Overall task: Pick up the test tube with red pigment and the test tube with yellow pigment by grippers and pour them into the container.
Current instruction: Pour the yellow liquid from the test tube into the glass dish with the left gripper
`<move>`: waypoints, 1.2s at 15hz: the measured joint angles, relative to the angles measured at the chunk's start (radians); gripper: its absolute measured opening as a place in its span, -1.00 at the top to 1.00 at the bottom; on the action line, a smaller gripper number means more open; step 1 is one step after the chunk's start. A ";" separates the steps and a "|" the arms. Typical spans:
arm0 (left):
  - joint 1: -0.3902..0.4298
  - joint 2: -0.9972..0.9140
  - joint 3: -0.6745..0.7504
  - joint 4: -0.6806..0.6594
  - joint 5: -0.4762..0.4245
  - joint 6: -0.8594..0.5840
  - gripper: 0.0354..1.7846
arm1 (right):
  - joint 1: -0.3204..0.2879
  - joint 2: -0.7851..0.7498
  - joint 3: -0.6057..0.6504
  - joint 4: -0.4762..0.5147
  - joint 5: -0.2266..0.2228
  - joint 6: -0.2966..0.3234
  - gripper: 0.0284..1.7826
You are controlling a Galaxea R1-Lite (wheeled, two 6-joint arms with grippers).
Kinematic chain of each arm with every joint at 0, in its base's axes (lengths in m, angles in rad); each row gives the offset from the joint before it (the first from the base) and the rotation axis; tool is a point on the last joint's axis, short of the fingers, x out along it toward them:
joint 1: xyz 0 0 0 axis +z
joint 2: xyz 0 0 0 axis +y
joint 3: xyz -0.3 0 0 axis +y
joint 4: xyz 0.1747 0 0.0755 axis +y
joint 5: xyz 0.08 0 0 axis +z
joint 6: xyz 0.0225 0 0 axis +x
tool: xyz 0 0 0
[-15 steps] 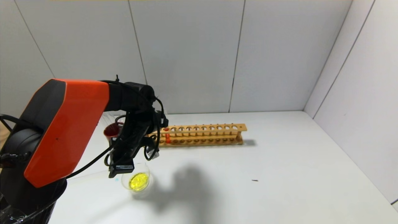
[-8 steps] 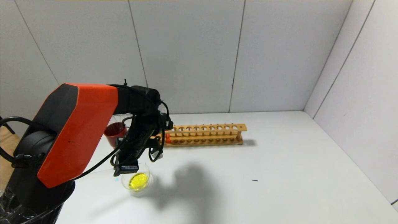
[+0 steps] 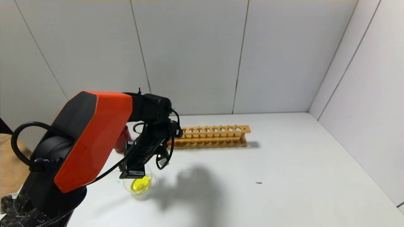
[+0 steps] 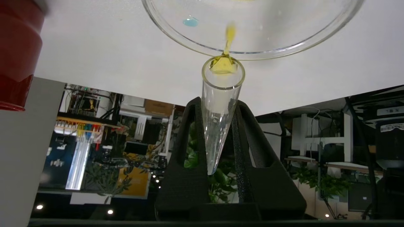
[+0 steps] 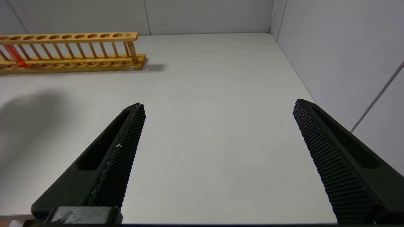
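My left gripper (image 3: pixel 139 165) hangs just above the container (image 3: pixel 127 186), a clear glass dish holding a pool of yellow liquid. It is shut on the test tube with yellow pigment (image 4: pixel 217 126), tipped mouth-down at the container's rim (image 4: pixel 202 47). The tube is almost empty, with a last yellow trickle at its mouth. In the left wrist view the left gripper (image 4: pixel 217 102) clamps the tube on both sides. The test tube with red pigment (image 5: pixel 14 55) stands in the wooden rack (image 5: pixel 72 50). My right gripper (image 5: pixel 217 107) is open and empty over bare table.
The wooden rack (image 3: pixel 217 135) with several empty holes lies along the back of the white table. A dark red cup (image 3: pixel 121 142) stands behind the left arm, left of the rack, and also shows in the left wrist view (image 4: pixel 15 53). Grey walls close the back and right.
My left arm has shifted slightly to the right with the tube. It now hides the rack's left end and most of the red cup. The dish has not moved.
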 joint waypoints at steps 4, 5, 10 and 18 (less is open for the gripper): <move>-0.016 0.017 0.000 0.000 0.014 -0.001 0.70 | 0.000 0.000 0.000 0.000 0.000 0.000 -0.92; -0.017 0.020 0.000 0.000 0.015 -0.001 0.70 | 0.000 0.000 0.000 0.000 0.000 0.000 -0.92; -0.018 0.027 0.000 0.001 0.015 -0.001 0.70 | 0.000 0.000 0.000 0.000 0.000 0.000 -0.92; -0.021 0.029 0.000 0.004 0.015 -0.001 0.70 | 0.000 0.000 0.000 0.000 0.000 0.000 -0.92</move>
